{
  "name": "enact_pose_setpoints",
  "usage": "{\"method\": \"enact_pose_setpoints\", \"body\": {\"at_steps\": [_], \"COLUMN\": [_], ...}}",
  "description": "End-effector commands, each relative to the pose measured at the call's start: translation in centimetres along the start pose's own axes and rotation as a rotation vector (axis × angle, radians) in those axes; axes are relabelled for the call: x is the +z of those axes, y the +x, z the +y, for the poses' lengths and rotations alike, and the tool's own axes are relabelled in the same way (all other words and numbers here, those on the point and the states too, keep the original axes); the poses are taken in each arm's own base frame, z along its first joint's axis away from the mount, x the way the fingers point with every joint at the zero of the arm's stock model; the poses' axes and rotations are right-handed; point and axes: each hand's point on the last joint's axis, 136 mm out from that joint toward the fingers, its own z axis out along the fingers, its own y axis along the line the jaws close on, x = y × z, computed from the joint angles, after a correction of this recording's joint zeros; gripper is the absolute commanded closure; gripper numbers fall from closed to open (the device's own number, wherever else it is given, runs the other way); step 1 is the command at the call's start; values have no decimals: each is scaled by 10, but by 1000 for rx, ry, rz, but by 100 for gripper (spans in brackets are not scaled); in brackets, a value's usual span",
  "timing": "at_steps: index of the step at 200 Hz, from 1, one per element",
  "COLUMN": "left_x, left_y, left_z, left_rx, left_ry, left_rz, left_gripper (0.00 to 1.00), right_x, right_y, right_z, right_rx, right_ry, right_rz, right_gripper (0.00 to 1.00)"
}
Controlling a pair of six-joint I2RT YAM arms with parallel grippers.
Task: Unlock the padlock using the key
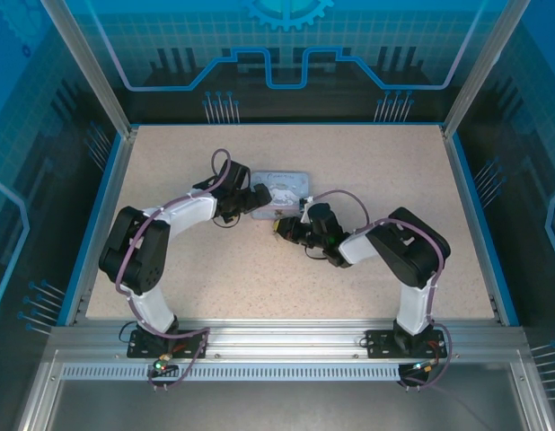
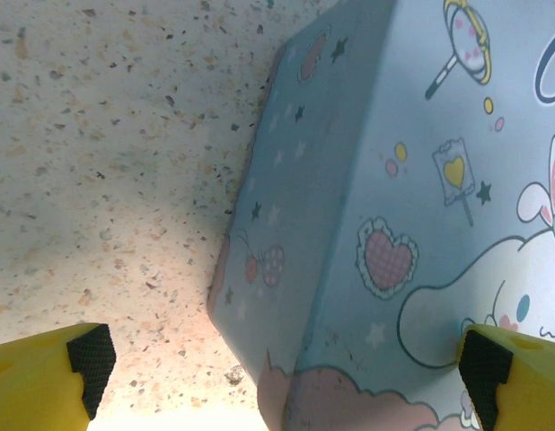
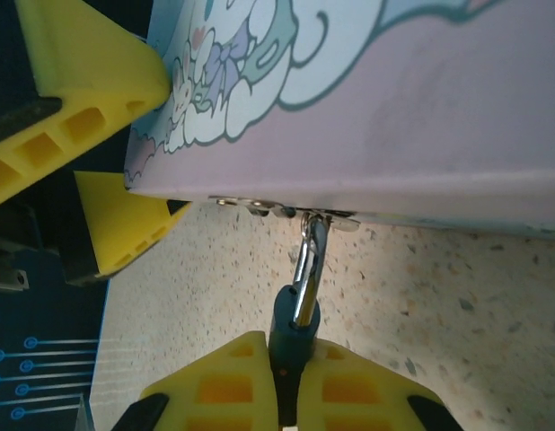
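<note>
Arms bend inward toward the cartoon tin (image 1: 279, 193): left gripper (image 2: 286, 361) spread wide, straddling its corner; right gripper (image 3: 291, 382) clamped on the padlock (image 3: 293, 325) hanging from its hasp.

I see a pastel blue tin (image 1: 282, 189), printed with a white long-eared cartoon figure, hearts and stars, lying flat mid-way across the speckled beige bench (image 1: 215, 269). Behind the tin stands a blue circuit-patterned panel (image 1: 286, 54). Nearer me than the tin runs an aluminium rail (image 1: 286, 337).

Bright even overhead light, soft shadow on the table (image 2: 98, 135) beside the tin (image 2: 394, 180), shackle glint on the padlock (image 3: 288, 334), wrist close-ups slightly soft.
</note>
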Motion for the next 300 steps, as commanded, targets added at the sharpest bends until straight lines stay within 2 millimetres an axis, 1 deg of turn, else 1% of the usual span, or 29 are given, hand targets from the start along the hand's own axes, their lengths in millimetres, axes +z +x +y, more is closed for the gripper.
{"method": "enact_pose_setpoints", "body": {"at_steps": [1, 22, 36, 52, 65, 83, 103, 118, 142, 156, 172, 191, 218, 244, 264, 300], "left_x": [16, 19, 20, 15, 6, -9, -23, -31, -34, -31, -29, -30, -34, -40, -42, -27], "left_y": [48, 52, 55, 52, 44, 31, 19, 8, -9, -11, -6, 5, 29, 49, 57, 62], "left_z": [34, 35, 36, 31, 24, 13, 0, -8, -16, -20, -23, -27, -31, -22, -19, -9], "left_rx": [-16, -29, -36, -33, -22, 1, 27, 48, 99, 112, 122, 155, 197, 218, 238, 256], "left_ry": [-88, -73, -67, -48, -30, -8, 11, 16, -15, -15, -4, 7, 7, -39, -71, -147], "left_rz": [174, 192, 199, 187, 164, 127, 101, 71, 45, 53, 66, 68, 88, 73, 55, 81], "left_gripper": [1, 1, 1, 1, 1, 1, 1, 1, 1, 1, 1, 1, 1, 1, 1, 1], "right_x": [3, 0, -1, -4, -10, -20, -35, -49, -66, -71, -72, -70, -70, -74, -77, -81], "right_y": [46, 48, 49, 49, 49, 48, 43, 36, 18, 10, 5, 3, 3, 0, -4, -11], "right_z": [-59, -72, -76, -76, -79, -75, -75, -80, -86, -86, -84, -82, -81, -79, -76, -69], "right_rx": [245, 268, 273, 258, 241, 192, 124, 90, 68, 78, 80, 85, 85, 71, 58, 36], "right_ry": [177, 208, 216, 211, 226, 226, 260, 301, 325, 315, 302, 288, 274, 261, 242, 198], "right_rz": [108, 88, 86, 101, 130, 204, 296, 345, 339, 322, 306, 292, 287, 285, 283, 280], "right_gripper": [100, 100, 100, 100, 100, 100, 100, 100, 100, 100, 100, 100, 100, 100, 100, 100]}}
